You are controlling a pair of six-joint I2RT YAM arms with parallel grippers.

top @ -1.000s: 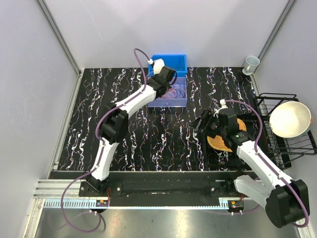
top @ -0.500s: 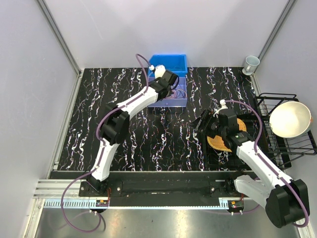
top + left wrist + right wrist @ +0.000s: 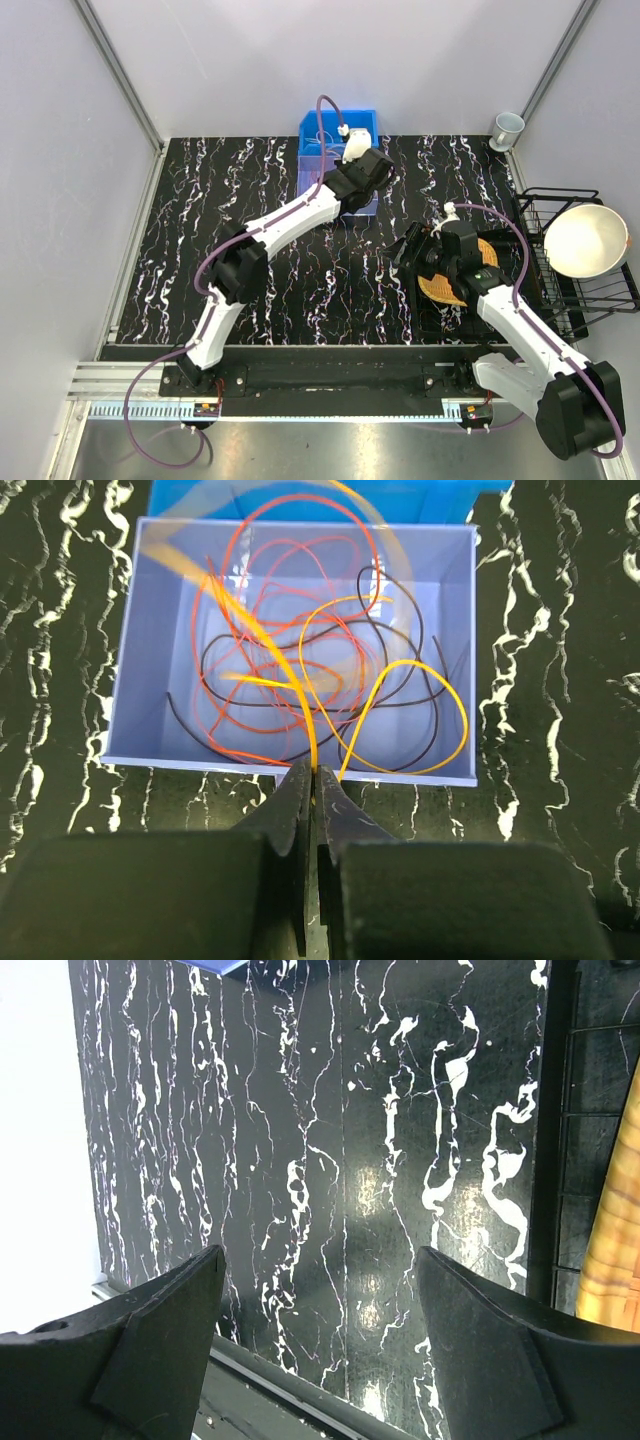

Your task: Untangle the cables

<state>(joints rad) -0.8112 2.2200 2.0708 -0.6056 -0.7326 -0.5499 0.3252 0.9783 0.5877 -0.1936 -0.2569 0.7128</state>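
— Two arms share one dark marbled bench (image 3: 250,200); where do the cables sit?

— All in the pale shallow tray (image 3: 128,680) at the far side, just in front of a blue bin (image 3: 340,118). The cables (image 3: 280,620) lie there as a loose heap of orange, red, yellow and black loops crossing one another.

— How will they handle?

— Light and limp, I judge, thread-thin yet springy in their coils. Pull one and its neighbours will likely drag along or snag where loops cross. Each is best taken near a free end, or on a loop standing clear of the heap, and drawn out slowly.

— And the tools?

— The left tool (image 3: 312,778) is clenched on a yellow strand (image 3: 303,712) held up well above the tray, and the strand runs down from the tips into the tangle. The right tool (image 3: 320,1260) is spread wide, grasping nothing, above the bench well apart from the tray.

— What does each view give?

— Only the left wrist view shows the pinch and the single strands. From above, the arm covers much of the tray and the wires are too fine to sort. The overhead view alone shows both arms together and how far the right one stands from the work. The right wrist view shows no cable.
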